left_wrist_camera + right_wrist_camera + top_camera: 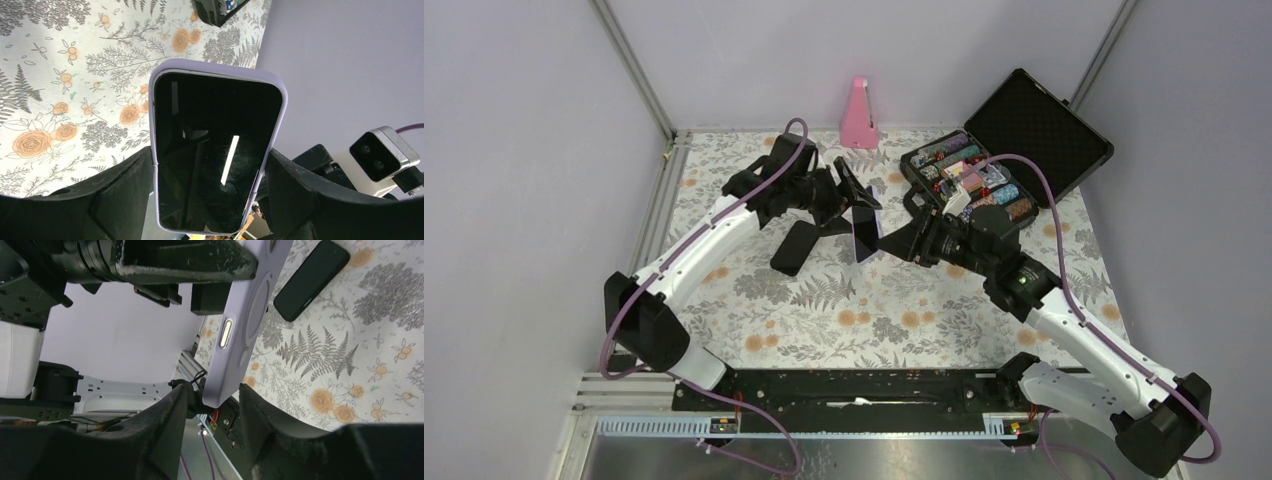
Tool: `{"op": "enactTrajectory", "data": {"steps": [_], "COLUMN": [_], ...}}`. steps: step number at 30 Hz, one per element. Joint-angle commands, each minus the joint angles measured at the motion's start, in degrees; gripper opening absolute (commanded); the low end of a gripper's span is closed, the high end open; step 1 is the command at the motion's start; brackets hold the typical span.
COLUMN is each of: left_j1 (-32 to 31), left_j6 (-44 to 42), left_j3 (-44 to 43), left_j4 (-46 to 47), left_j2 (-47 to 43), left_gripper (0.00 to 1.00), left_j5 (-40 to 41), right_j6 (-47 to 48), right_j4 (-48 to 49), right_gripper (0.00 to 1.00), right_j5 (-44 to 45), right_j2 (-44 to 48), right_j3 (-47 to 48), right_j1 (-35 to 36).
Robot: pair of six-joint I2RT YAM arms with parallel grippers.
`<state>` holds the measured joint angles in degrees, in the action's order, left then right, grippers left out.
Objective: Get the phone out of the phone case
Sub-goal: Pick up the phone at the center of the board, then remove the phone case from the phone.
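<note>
Left gripper [205, 175]: jaws set wide and clamped on the long sides of the lilac silicone phone case [250, 305], with the black glass-fronted phone [215, 150] seated inside, held above the floral-print tablecloth [874, 310]. Right gripper [215, 400]: jaws about half apart, fingers straddling the case's free end; cannot tell whether they grip it. A second flat black phone [312, 277] lies on the cloth nearby.

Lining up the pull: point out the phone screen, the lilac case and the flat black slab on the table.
phone screen [215, 150], left wrist view, middle of the glass.
lilac case [252, 310], right wrist view, centre of its back.
black slab [796, 247], top external view, its middle.
</note>
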<state>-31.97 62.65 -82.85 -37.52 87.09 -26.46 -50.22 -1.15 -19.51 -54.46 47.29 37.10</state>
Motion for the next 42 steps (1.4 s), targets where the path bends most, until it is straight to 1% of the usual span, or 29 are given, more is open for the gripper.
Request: {"op": "enactTrajectory", "data": {"steps": [1, 7, 10, 11, 12, 18, 24, 28, 36, 40, 42], "left_j1": [0.3, 0.3, 0.3, 0.3, 0.3, 0.7, 0.7, 0.7, 0.7, 0.7, 0.8], "left_j6": [3.3, 4.0, 4.3, 4.4, 4.5, 5.2, 5.9, 5.9, 6.6, 6.8, 6.9], "left_j3": [-0.5, -0.3, -0.3, -0.3, -0.3, 0.4, 1.4, 1.6, 1.7, 1.7, 1.6], "left_j4": [5.7, 6.7, 6.9, 7.0, 7.1, 8.8, 11.5, 12.3, 14.3, 14.7, 14.9], "left_j2": [-4.1, -4.6, -5.0, -5.0, -5.1, -4.9, -4.1, -3.9, -3.3, -3.5, -3.5], "left_gripper": [0.00, 0.00, 0.00, 0.00, 0.00, 0.00, 0.00, 0.00, 0.00, 0.00, 0.00], "left_j5": [-4.8, -6.0, -6.0, -6.1, -6.4, -8.3, -12.0, -12.9, -15.6, -16.0, -16.1], "right_j6": [-0.9, -2.1, -3.5, -3.7, -4.1, -8.3, -10.4, -9.1, -9.3, -7.6, -5.5], "right_j4": [3.1, 4.0, 7.5, 8.2, 9.5, 19.7, 25.6, 24.7, 29.1, 26.4, 22.6], "right_gripper": [0.44, 0.27, 0.11, 0.04, 0.00, 0.00, 0.00, 0.00, 0.00, 0.00, 0.00], "right_j5": [4.5, 1.3, -0.8, -1.4, -1.9, -7.5, -11.1, -11.4, -13.3, -12.7, -11.2], "right_j2": [1.6, 0.4, 0.8, 0.9, 1.1, 1.0, 0.2, 0.1, -0.7, -1.0, -0.8], "right_j3": [1.3, 1.6, 0.1, -0.3, -0.7, -2.8, -3.4, -3.4, -4.2, -4.0, -3.7], "right_j1": [0.5, 0.6, 0.6, 0.5, 0.6, 0.6, 0.6, 0.6, 0.6, 0.6, 0.6]}}
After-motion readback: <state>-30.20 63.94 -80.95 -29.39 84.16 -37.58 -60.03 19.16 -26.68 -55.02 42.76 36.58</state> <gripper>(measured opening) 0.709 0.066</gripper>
